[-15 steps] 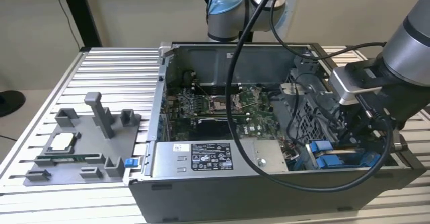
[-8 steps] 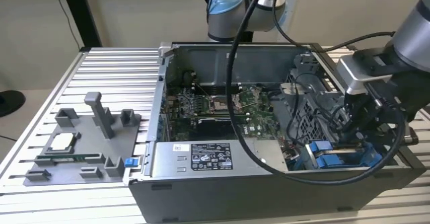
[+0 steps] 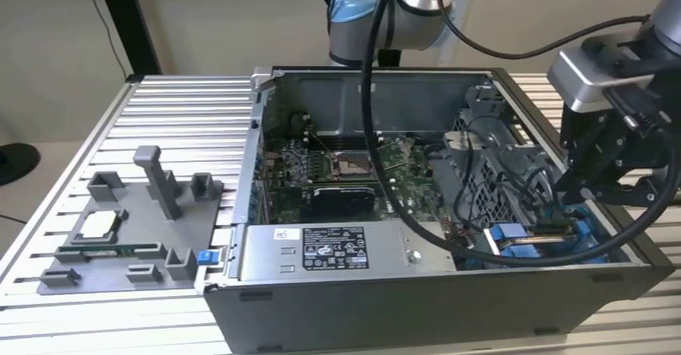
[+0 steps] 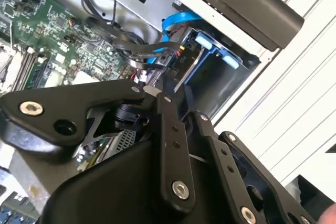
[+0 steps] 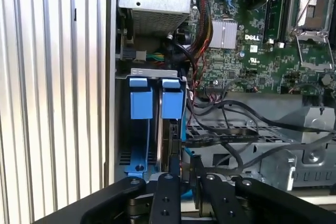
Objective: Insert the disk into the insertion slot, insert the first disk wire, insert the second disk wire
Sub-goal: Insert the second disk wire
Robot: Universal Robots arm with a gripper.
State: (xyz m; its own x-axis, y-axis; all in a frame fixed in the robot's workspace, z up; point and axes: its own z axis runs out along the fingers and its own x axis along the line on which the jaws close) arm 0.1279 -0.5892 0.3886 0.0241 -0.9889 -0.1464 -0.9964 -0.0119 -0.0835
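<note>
The disk (image 5: 169, 142) stands edge-on inside the insertion slot (image 5: 156, 72), under one of two blue tabs; the bay beside it holds a bare blue frame. In the exterior view the disk (image 3: 537, 231) lies low in the case's corner toward the exterior view's right, in the blue-fitted slot (image 3: 598, 250). My black gripper (image 3: 572, 202) hangs right above it. In both wrist views the gripper (image 5: 188, 176) (image 4: 173, 100) has its fingers drawn close together at the disk's end. What lies between them is hidden. A blue wire (image 4: 181, 22) and black wires (image 5: 226, 114) run close by.
The open computer case (image 3: 426, 291) rests on a slatted metal table (image 3: 171, 116). Inside are the motherboard (image 3: 352, 167) and a grey labelled power supply box (image 3: 330, 251). A grey fixture (image 3: 127, 227) with small parts sits toward the exterior view's left. The arm's cable (image 3: 371, 92) hangs over the case.
</note>
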